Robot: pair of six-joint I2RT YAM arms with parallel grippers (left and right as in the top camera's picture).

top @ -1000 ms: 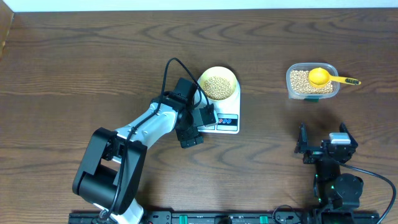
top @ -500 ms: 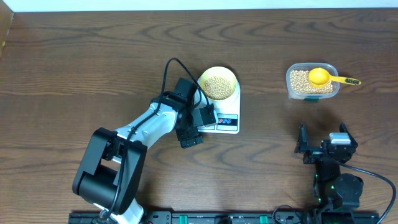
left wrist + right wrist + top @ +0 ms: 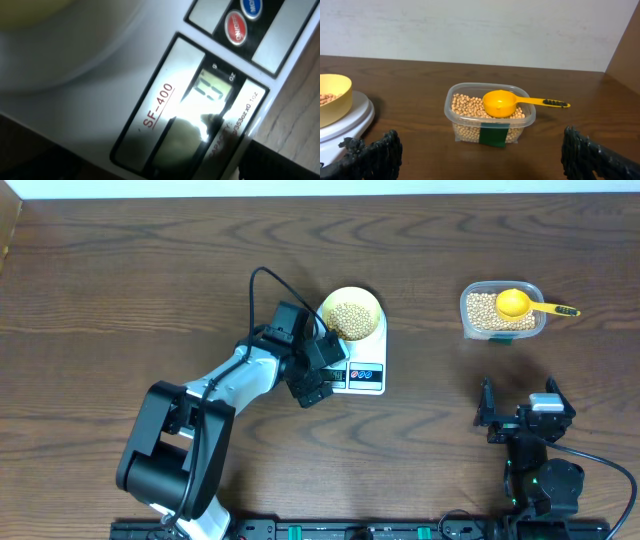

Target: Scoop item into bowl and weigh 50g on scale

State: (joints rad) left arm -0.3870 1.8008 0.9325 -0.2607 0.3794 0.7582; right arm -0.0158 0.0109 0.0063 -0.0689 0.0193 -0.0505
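1. Tan beans (image 3: 350, 320) fill the pale yellow bowl (image 3: 350, 292), and that bowl sits on the back half of the white scale (image 3: 366, 376), roughly mid-desk (image 3: 120, 270) and a bit toward the far edge.
2. My left gripper (image 3: 325, 373) hangs at the scale's front left corner, right by the readout end. Its jaws are spread wide with that corner between them.
3. From the left wrist view I'm jammed right up against the display (image 3: 212, 89). I can read "SF-400" on the label and see the red button (image 3: 236, 27) and blue button (image 3: 255, 6), but glare and blur wash out the digits, so I can't tell the reading.
4. More beans sit in the clear tub (image 3: 465, 310) over toward the desk's right edge, well apart from the scale. The yellow scoop (image 3: 513, 302) lies on top of them, handle poking out over the tub's right rim.
5. My right gripper (image 3: 520, 402) is near the desk's front edge, in front of the tub, with jaws wide apart and empty.
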